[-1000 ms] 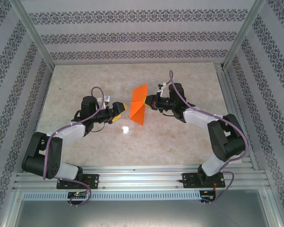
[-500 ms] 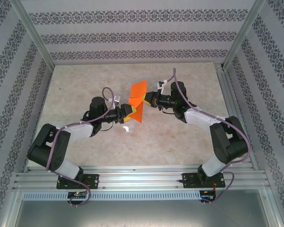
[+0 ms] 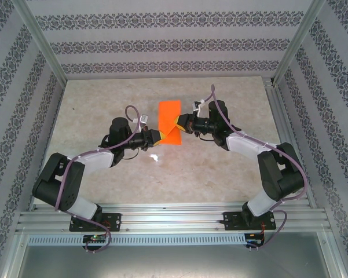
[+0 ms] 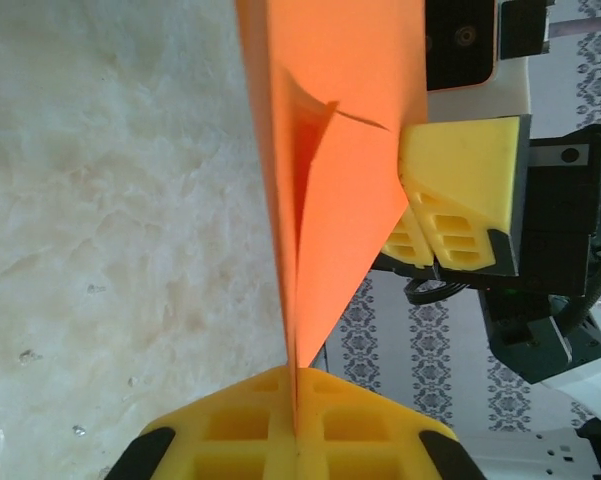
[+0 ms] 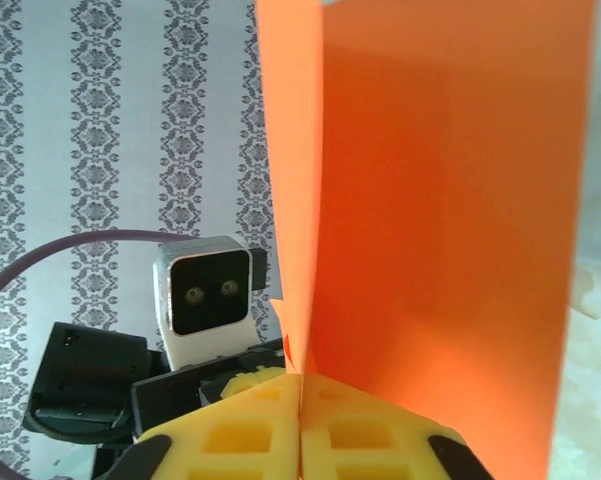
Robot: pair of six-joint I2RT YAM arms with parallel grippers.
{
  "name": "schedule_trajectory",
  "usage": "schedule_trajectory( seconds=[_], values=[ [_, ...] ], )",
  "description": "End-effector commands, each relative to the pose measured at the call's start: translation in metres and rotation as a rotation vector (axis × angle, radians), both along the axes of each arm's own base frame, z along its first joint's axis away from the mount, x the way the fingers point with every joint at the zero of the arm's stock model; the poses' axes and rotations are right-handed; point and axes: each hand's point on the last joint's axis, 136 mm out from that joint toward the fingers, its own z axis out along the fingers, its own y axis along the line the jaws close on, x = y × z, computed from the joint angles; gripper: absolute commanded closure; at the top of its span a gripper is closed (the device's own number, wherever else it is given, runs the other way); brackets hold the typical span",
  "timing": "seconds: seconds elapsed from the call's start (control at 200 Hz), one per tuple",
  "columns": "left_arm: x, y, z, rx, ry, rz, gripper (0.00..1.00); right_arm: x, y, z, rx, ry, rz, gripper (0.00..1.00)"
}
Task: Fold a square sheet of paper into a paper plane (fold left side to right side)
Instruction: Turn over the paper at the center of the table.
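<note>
The orange square sheet of paper (image 3: 169, 120) is held up off the table between both arms, partly folded, with layers meeting at a crease. My left gripper (image 3: 157, 136) is shut on its lower left edge. In the left wrist view the yellow fingers (image 4: 230, 430) pinch the thin edge of the sheet (image 4: 330, 150). My right gripper (image 3: 180, 123) is shut on the sheet's right side. In the right wrist view its pads (image 5: 240, 430) are pressed together on the fold of the sheet (image 5: 450, 220). The two grippers face each other closely.
The beige marble table (image 3: 231, 168) lies below, with a bright glare spot (image 3: 154, 156) near the left gripper. Patterned walls and aluminium posts (image 3: 43, 43) enclose it. A rail (image 3: 174, 217) carries the arm bases at the near edge.
My left gripper has moved right to the sheet and closed on its edge. The sheet has turned from a spread, angled shape to a flatter upright one. The right arm has barely moved.
</note>
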Motion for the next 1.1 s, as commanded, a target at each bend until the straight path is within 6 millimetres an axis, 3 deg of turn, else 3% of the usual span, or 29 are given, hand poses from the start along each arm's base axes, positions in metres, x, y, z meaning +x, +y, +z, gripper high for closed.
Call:
schedule_trajectory(
  seconds=[0.0,0.11,0.18,0.35,0.445,0.559,0.704,0.809,0.894,1.004,1.094],
  values=[
    [-0.001,0.003,0.005,0.107,-0.075,0.002,1.0,0.001,-0.016,0.006,-0.062,-0.06,-0.033,0.82],
    [-0.007,0.019,-0.015,0.431,-0.123,0.001,1.0,0.003,-0.041,-0.004,-0.201,-0.076,-0.091,0.63],
    [-0.012,0.035,-0.027,0.705,-0.157,-0.007,1.0,0.003,-0.07,-0.02,-0.356,-0.061,-0.15,0.53],
    [-0.011,0.068,-0.031,1.303,-0.225,-0.045,1.0,-0.004,-0.158,-0.046,-0.774,-0.036,-0.311,0.4],
    [-0.007,0.08,-0.029,1.64,-0.226,-0.095,1.0,-0.008,-0.194,-0.048,-0.832,-0.018,-0.394,0.36],
    [-0.002,0.072,-0.034,1.933,-0.238,-0.178,1.0,-0.018,-0.226,-0.051,-0.876,0.004,-0.46,0.35],
    [0.007,0.048,-0.044,2.097,-0.276,-0.221,1.0,-0.029,-0.253,-0.052,-0.901,0.027,-0.508,0.34],
    [0.013,0.035,-0.05,2.193,-0.311,-0.235,1.0,-0.035,-0.262,-0.055,-0.9,0.043,-0.518,0.35],
    [0.012,0.026,-0.066,2.227,-0.309,-0.283,1.0,-0.038,-0.266,-0.056,-0.894,0.055,-0.524,0.34],
    [0.005,0.01,-0.095,2.143,-0.277,-0.346,0.92,-0.039,-0.27,-0.059,-0.879,0.069,-0.522,0.34],
    [-0.003,-0.009,-0.104,2.019,-0.261,-0.387,0.76,-0.039,-0.271,-0.059,-0.86,0.078,-0.516,0.34]
  ],
)
